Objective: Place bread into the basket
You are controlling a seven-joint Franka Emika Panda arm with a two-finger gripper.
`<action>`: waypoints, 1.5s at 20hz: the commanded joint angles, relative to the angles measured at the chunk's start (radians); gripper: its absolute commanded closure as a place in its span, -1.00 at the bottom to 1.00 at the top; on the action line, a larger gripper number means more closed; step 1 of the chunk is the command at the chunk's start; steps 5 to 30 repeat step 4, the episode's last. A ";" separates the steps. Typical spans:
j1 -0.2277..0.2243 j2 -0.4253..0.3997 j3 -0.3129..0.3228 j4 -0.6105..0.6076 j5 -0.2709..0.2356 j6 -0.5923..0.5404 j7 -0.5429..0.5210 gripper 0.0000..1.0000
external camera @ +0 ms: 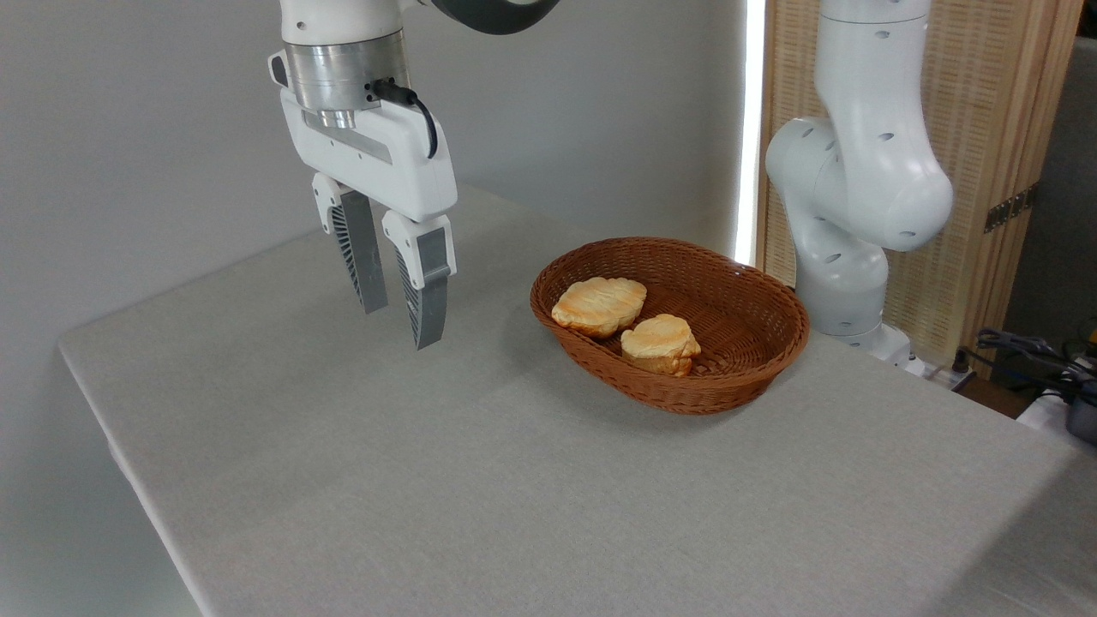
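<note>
The reddish-brown wicker basket (737, 377) sits on the table right of centre. Inside it, at the left end, lies the elongated golden bread (599, 304) with a ridged top. Beside it, nearer the front, rests a smaller, rounder bun (660, 342). My gripper (399, 322) hangs above the table well to the left of the basket, fingers pointing down. It is open, with nothing between the fingers.
The grey cloth-covered table (480, 480) has its left edge running diagonally toward the front. The arm's white base (848, 257) stands behind the basket at the right. Cables and a dark object (1054, 377) lie at the far right beyond the table.
</note>
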 commanded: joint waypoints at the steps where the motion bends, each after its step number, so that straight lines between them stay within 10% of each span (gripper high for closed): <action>1: -0.012 0.021 0.001 0.020 0.008 -0.004 -0.024 -1.00; 30: -0.013 0.021 0.001 0.020 0.008 -0.007 -0.021 -1.00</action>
